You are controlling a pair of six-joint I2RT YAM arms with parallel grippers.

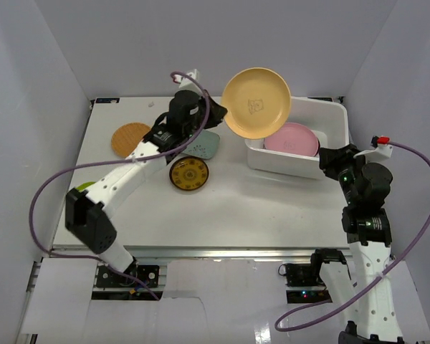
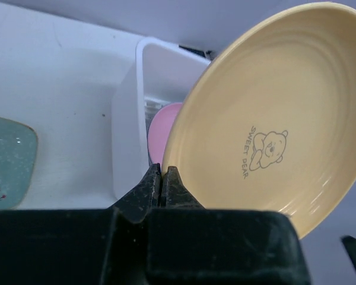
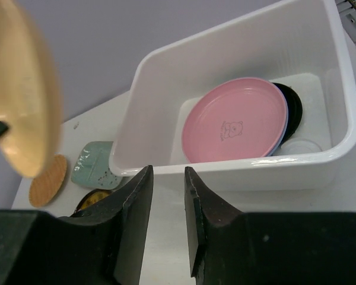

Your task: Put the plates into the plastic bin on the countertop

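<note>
My left gripper is shut on the left rim of the peach plate. It holds the plate tilted on edge in the air over the left end of the white plastic bin. In the left wrist view the fingertips pinch the plate above the bin wall. A pink plate lies in the bin on top of a blue one and a black one. My right gripper is open and empty just in front of the bin's near wall.
On the countertop left of the bin lie the orange woven plate, the teal speckled dish and the black-and-yellow plate. A lime green plate peeks out by the left arm. White walls enclose the table.
</note>
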